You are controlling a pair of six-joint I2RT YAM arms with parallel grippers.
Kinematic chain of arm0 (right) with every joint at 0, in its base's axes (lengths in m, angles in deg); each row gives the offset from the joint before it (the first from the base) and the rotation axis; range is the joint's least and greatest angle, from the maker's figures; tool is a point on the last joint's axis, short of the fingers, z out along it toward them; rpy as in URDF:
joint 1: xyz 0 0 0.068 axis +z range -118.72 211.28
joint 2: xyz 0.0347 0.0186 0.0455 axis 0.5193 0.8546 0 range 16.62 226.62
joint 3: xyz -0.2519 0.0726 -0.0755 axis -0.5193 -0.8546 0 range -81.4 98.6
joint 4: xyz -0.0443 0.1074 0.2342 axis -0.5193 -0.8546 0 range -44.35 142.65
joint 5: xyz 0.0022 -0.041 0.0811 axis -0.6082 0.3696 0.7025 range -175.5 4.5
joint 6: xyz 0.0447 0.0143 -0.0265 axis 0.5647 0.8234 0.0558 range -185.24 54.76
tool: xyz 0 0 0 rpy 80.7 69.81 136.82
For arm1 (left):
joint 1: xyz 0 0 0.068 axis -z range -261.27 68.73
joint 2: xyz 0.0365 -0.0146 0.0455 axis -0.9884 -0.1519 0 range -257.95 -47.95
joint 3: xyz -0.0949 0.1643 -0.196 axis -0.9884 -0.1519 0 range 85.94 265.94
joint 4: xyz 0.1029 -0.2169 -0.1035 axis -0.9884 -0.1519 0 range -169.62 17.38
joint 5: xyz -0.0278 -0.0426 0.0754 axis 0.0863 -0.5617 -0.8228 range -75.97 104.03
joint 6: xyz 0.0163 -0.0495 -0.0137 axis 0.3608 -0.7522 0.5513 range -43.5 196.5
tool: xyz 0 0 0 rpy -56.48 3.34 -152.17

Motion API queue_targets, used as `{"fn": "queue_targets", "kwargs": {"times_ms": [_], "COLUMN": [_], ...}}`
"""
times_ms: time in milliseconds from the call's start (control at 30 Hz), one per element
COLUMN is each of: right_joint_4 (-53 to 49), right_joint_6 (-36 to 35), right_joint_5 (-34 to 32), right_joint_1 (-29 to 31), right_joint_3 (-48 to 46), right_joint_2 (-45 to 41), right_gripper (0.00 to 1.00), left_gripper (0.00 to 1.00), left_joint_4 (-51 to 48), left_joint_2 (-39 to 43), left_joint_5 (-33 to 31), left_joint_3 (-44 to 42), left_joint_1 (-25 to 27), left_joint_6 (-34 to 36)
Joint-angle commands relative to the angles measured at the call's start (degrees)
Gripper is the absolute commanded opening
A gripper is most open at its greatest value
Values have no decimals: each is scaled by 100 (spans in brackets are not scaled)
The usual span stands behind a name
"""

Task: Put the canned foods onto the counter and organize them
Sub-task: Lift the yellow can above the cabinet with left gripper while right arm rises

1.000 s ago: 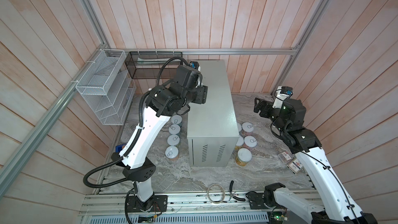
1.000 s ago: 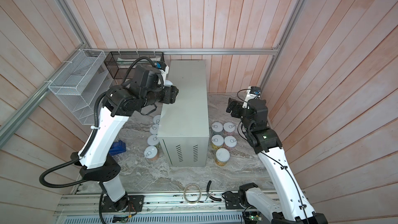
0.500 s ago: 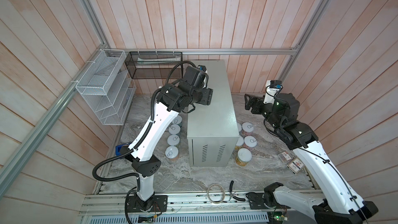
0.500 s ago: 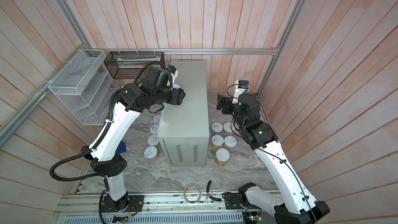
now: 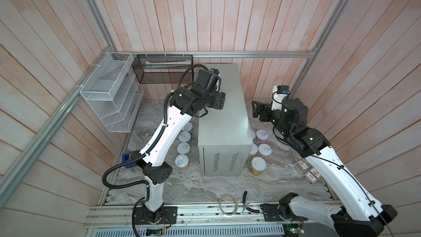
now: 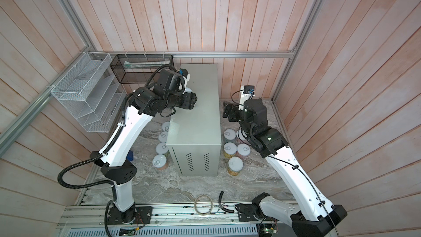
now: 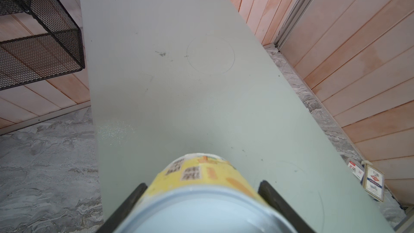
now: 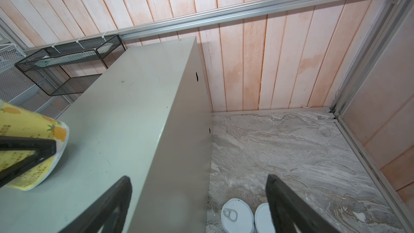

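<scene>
yellow can (image 7: 206, 182) | gripped between both fingers (image 7: 131, 201) | over pale grey counter (image 7: 174, 81) | black mesh basket (image 7: 44, 41) beside

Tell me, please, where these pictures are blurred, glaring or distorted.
Left wrist view: the yellow can is soft, too near the lens; the counter is sharp, with a faint sheen. Right wrist view: the right gripper looks slightly soft. Both top views: wall planks fan outward.

- Left gripper (image 7: 201, 184): I've a can (image 7: 197, 211) between the jaws, over the counter (image 5: 224, 119) top.
- Row of cans (image 5: 183, 148) on the marble (image 5: 205, 185), below-left of it.
- My right gripper (image 8: 198, 177): counter just left, cluster of cans (image 5: 264, 150) below.
</scene>
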Motion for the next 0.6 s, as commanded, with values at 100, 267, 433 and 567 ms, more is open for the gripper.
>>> {"fn": "queue_targets", "kwargs": {"times_ms": [100,267,433,567], "right_joint_4": [51,20,46,81], "right_joint_6": [-82,-123,-204,-347], "right_joint_5": [-105,-171,-158,55], "right_joint_1": [145,285,435,571], "right_joint_3": [194,304,376,396], "right_joint_2": [50,116,128,102], "right_gripper": [94,94,92,87], "left_gripper": [83,100,100,100], "left_joint_4": [467,544,842,1187], "left_joint_2": [-31,-75,26,280], "left_joint_5": [48,49,8,-252], "left_joint_3": [212,231,261,277], "left_joint_1": [-15,-18,-16,-24], "left_joint_6": [156,185,286,405]}}
